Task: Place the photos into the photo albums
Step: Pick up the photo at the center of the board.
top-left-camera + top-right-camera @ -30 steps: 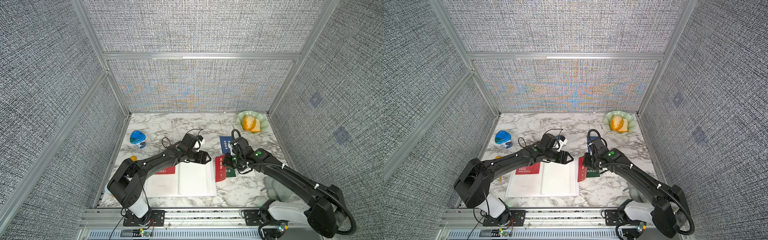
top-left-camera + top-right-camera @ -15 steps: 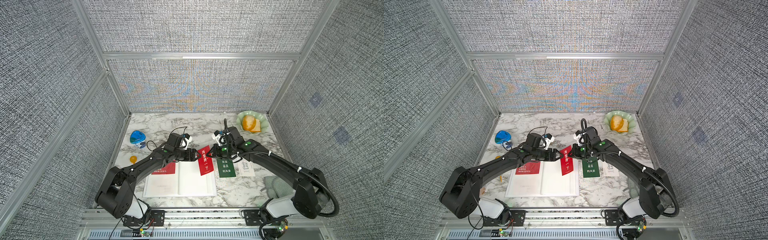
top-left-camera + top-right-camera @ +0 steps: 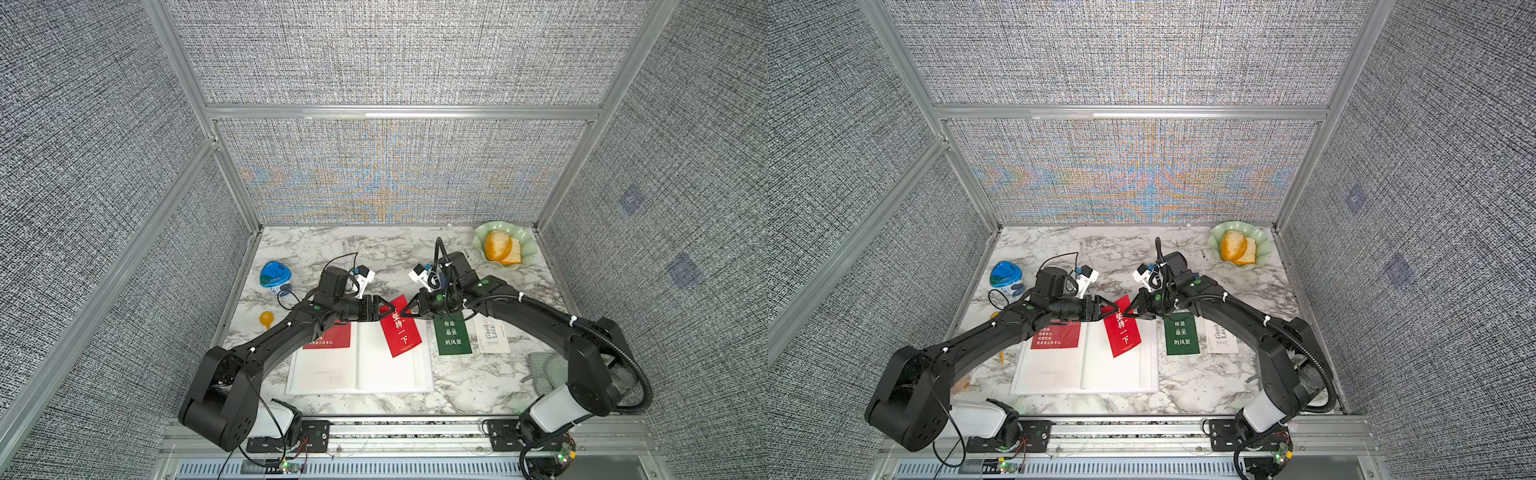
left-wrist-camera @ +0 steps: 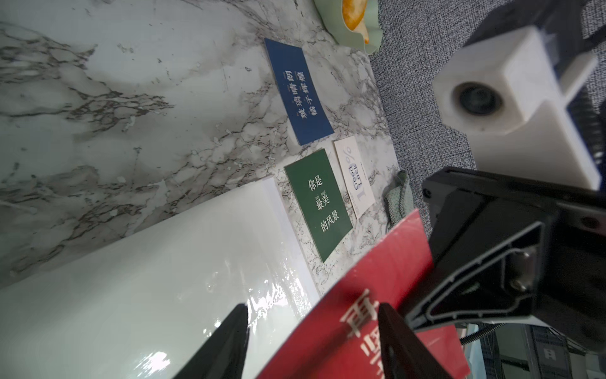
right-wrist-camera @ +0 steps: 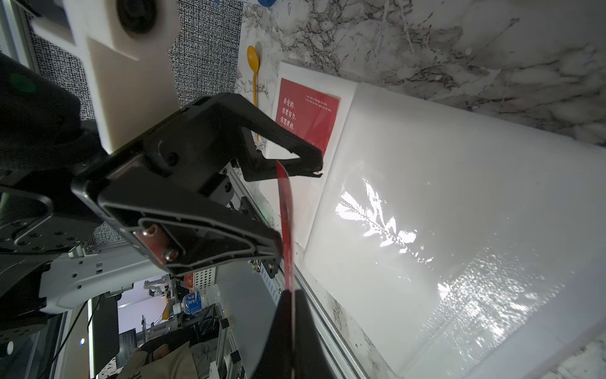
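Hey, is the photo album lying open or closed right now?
Open: the photo album lies flat, two white pages spread either side of a centre crease, with a red card lying on one page.

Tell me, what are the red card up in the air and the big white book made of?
The raised red card looks like thin, slightly glossy card stock: seen edge-on in the right wrist view, it curves. The white book seems to be paper pages under shiny clear plastic film: light glints and ripples on them.

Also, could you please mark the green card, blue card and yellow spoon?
green card (image 3: 453,336): in a top view, its middle.
blue card (image 4: 299,92): left wrist view, its middle.
yellow spoon (image 5: 252,56): right wrist view, its bowl.
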Action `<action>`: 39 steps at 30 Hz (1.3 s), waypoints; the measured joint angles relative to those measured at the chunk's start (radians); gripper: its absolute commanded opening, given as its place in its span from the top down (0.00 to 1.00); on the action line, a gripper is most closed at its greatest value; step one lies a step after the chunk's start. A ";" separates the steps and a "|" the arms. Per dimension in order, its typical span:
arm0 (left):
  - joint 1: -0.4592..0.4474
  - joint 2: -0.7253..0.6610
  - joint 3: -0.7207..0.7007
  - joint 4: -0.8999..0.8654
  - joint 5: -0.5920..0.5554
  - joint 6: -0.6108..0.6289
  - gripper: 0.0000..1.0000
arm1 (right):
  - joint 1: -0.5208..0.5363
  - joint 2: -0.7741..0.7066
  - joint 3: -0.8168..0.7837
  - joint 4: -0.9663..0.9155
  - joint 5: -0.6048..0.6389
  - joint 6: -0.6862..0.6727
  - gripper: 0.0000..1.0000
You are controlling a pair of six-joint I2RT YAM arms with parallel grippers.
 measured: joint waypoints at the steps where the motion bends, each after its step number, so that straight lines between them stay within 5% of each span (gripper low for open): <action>1: 0.001 0.000 -0.001 0.002 0.015 0.000 0.48 | -0.003 0.005 -0.005 0.006 -0.012 -0.001 1.00; 16: 0.005 0.008 -0.001 0.028 0.091 -0.003 1.00 | -0.028 0.059 0.005 0.021 -0.068 -0.022 1.00; 18: 0.008 0.008 -0.001 0.035 0.098 -0.003 1.00 | -0.033 0.060 0.005 0.023 -0.072 -0.028 1.00; 25: 0.067 -0.013 -0.029 0.081 0.109 -0.033 1.00 | -0.071 0.051 -0.020 0.046 -0.085 -0.033 0.64; 39: 0.288 -0.159 -0.262 0.359 0.062 -0.312 1.00 | -0.031 -0.009 -0.160 0.237 -0.046 0.100 0.44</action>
